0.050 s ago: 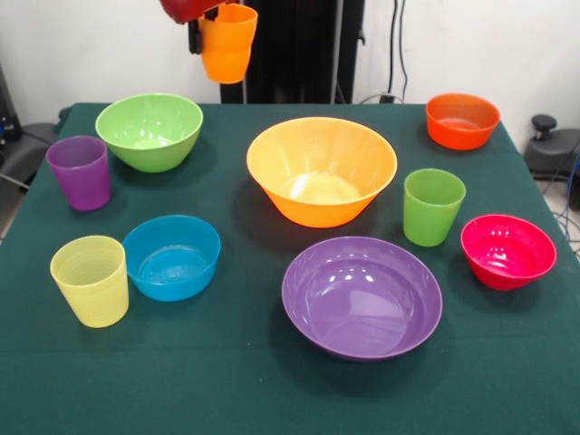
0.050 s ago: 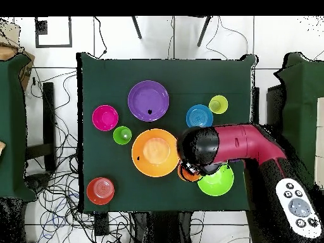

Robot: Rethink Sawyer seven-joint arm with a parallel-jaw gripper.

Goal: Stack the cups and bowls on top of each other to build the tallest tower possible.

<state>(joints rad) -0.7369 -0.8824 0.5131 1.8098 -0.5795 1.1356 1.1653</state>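
My gripper [image 1: 216,25] hangs high over the table's back left, shut on the orange cup [image 1: 227,45], which is lifted clear of the cloth. Below it sits the light green bowl [image 1: 149,130], with the purple cup [image 1: 80,172] beside it. The large orange-yellow bowl [image 1: 321,169] is in the middle and the wide purple bowl [image 1: 362,296] in front of it. The blue bowl [image 1: 172,256] and pale yellow cup [image 1: 90,279] stand front left. On the right are the green cup [image 1: 433,206], pink-red bowl [image 1: 507,251] and orange-red bowl [image 1: 462,120]. Nothing is stacked. From overhead the arm [image 2: 228,145] partly hides the gripper.
All pieces stand apart on the dark green tablecloth [image 1: 272,399]. A white panel with buttons is part of the arm in the overhead view. Cables run over the floor around the table.
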